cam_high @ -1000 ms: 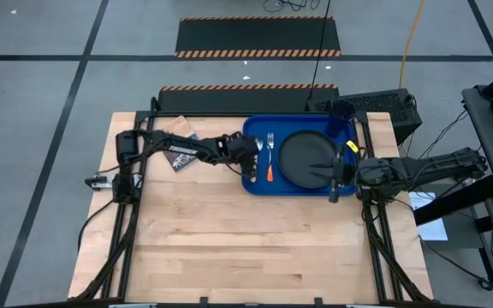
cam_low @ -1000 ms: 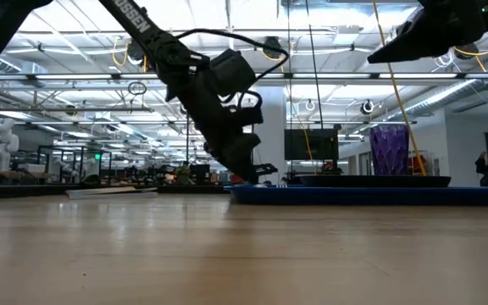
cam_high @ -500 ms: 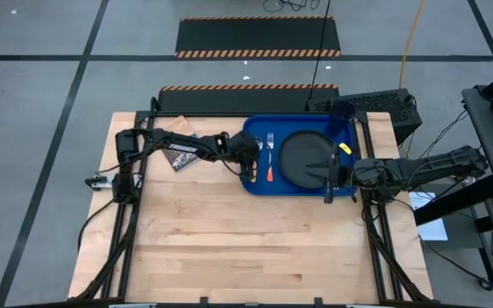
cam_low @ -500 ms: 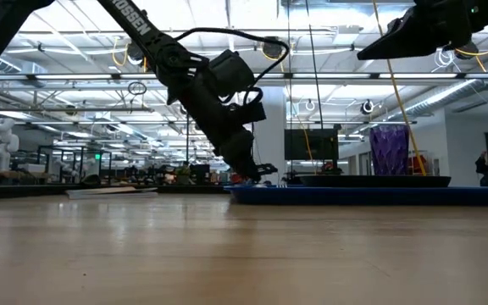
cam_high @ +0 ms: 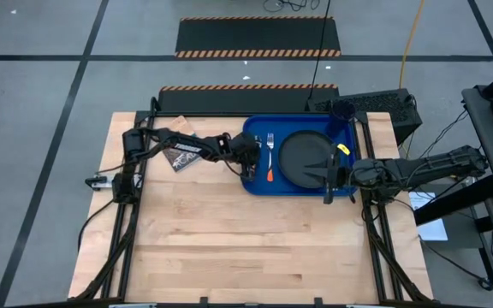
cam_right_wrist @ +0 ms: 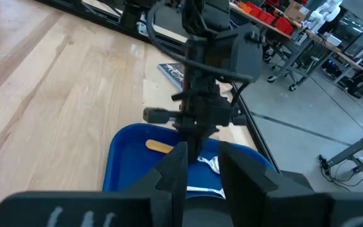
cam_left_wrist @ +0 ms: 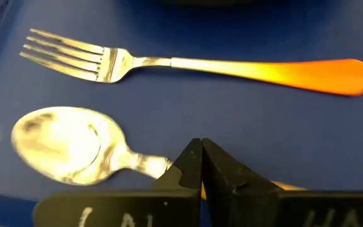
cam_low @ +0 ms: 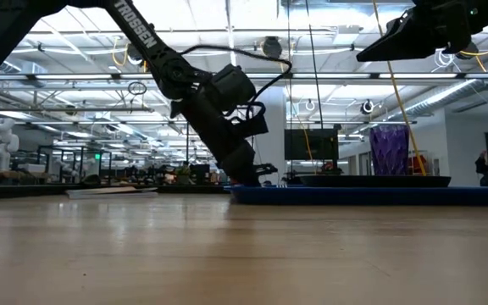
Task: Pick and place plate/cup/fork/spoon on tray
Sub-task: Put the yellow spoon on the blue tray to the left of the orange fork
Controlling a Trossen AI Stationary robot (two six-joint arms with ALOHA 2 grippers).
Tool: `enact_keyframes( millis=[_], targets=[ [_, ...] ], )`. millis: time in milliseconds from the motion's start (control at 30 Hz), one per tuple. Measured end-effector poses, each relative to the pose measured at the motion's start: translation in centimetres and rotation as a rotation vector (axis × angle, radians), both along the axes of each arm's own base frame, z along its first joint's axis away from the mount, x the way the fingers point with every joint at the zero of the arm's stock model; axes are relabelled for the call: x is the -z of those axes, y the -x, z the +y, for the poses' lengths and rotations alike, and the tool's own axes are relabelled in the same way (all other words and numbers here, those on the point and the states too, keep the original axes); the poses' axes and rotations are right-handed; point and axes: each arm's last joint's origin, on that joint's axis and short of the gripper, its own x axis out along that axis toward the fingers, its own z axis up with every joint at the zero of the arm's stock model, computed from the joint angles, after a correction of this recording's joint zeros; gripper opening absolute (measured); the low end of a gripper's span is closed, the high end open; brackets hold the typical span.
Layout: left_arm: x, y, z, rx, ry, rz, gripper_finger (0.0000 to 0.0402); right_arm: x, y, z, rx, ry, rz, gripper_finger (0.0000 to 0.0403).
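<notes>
**Left tool shut above the spoon on the tray**

I am seeing my left tool (cam_left_wrist: 200, 165), open a second ago, now pinched shut over the spoon (cam_left_wrist: 74, 145), gripping nothing. Spoon and fork (cam_left_wrist: 194, 63) are lying at the tray's (cam_high: 255, 184) nine o'clock side, plate (cam_high: 308, 158) central, cup (cam_high: 342, 109) at one o'clock. My right tool (cam_right_wrist: 199, 165) is hovering part-open. Everything looks placed.

Counter (cam_high: 229, 239): pale wood, smooth. Tray (cam_left_wrist: 169, 101): blue plastic, slight sheen. Fork (cam_left_wrist: 188, 63) and spoon (cam_left_wrist: 74, 145): polished mirror-bright metal, glossy orange handles. Plate (cam_high: 302, 158): matt black. Cup (cam_low: 389, 151): glossy translucent purple.
</notes>
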Motion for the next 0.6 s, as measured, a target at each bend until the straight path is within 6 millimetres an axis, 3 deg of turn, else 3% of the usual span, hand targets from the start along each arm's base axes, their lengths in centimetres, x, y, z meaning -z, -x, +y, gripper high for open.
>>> enact_keyframes(
  millis=[333,600],
  targets=[
    [0.3,0.0,0.9,-0.041,0.013,-0.029,0.0007,0.0,0.0,0.0,0.003,-0.001,-0.001,0.0084],
    [-3.1,1.2,0.9,-0.068,-0.039,-0.002,0.0004,0.0,0.0,0.0,0.003,-0.001,0.001,0.0084]
  ],
)
